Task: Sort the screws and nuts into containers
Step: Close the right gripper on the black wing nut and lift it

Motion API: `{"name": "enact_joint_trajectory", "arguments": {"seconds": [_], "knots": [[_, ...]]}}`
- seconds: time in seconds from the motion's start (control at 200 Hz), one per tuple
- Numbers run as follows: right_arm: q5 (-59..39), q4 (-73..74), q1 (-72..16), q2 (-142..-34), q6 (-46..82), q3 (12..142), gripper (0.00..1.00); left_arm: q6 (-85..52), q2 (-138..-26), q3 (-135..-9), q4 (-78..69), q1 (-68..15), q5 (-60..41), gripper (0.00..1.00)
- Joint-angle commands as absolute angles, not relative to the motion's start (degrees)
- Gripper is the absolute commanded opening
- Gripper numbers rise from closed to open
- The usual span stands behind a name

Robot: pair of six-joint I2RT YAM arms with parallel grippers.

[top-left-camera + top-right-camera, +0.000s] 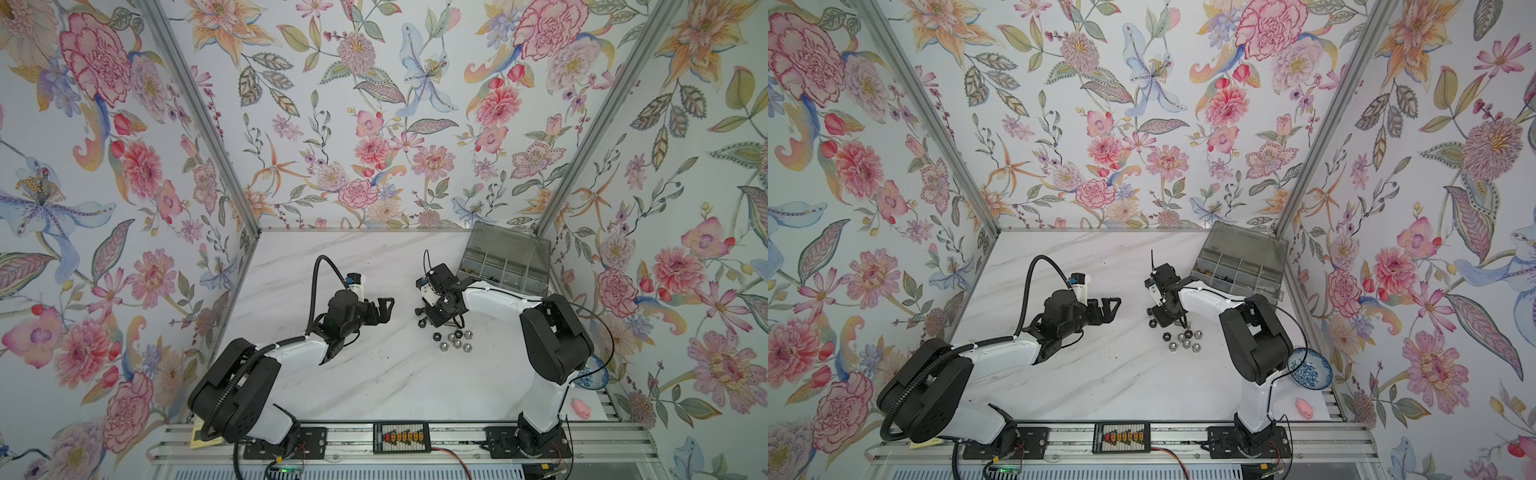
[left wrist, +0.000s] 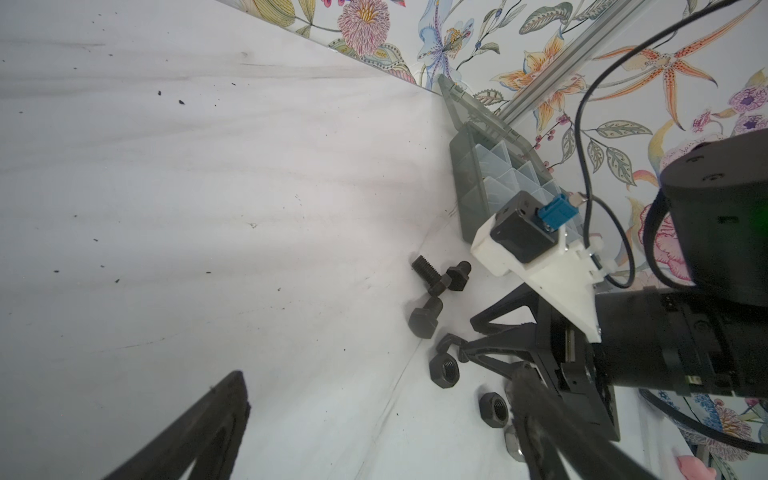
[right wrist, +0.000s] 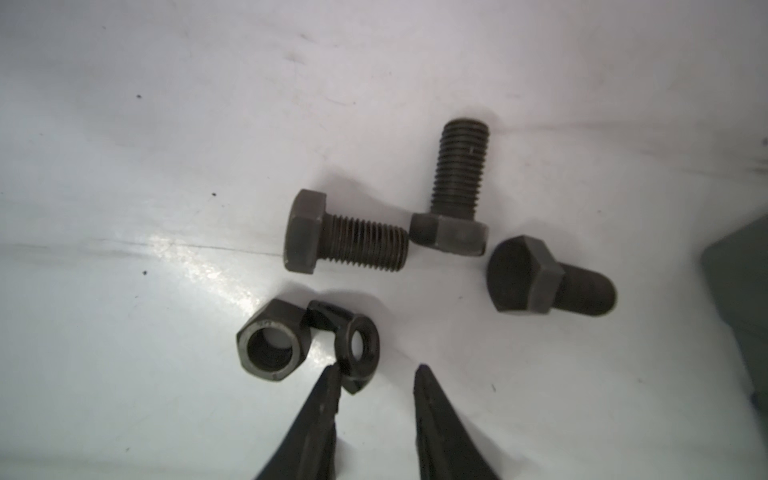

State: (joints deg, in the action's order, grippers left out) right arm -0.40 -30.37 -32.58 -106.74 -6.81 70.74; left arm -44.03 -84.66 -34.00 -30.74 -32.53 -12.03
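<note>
White marble table (image 1: 374, 374): screws (image 3: 345, 237), nuts (image 1: 455, 338), organiser box (image 1: 503, 266), bowl (image 1: 1310, 370).

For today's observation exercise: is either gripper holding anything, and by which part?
Nothing is held: right gripper's jaws stand apart beside a black nut; left gripper open, empty.
</note>
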Motion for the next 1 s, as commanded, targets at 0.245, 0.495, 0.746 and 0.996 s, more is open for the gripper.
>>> {"name": "enact_joint_trajectory", "arguments": {"seconds": [0.245, 0.495, 0.746, 0.996], "knots": [[-0.1, -31.1, -33.3, -109.8, -11.3, 72.7, 0.33, -44.2, -84.4, -33.4, -30.8, -32.8, -12.6, 0.99], [-0.1, -29.9, -34.0, -110.8, -12.0, 72.9, 0.33, -44.3, -84.5, -33.4, -30.9, -32.9, -12.7, 0.99], [0.2, -29.4, -34.5, -111.5, -12.5, 73.1, 0.33, -44.2, -84.5, -33.2, -30.8, -32.8, -12.6, 1.00], [0.7, -29.2, -34.7, -112.5, -12.6, 72.9, 0.33, -44.2, -84.6, -33.5, -30.8, -32.8, -12.7, 0.99]]}}
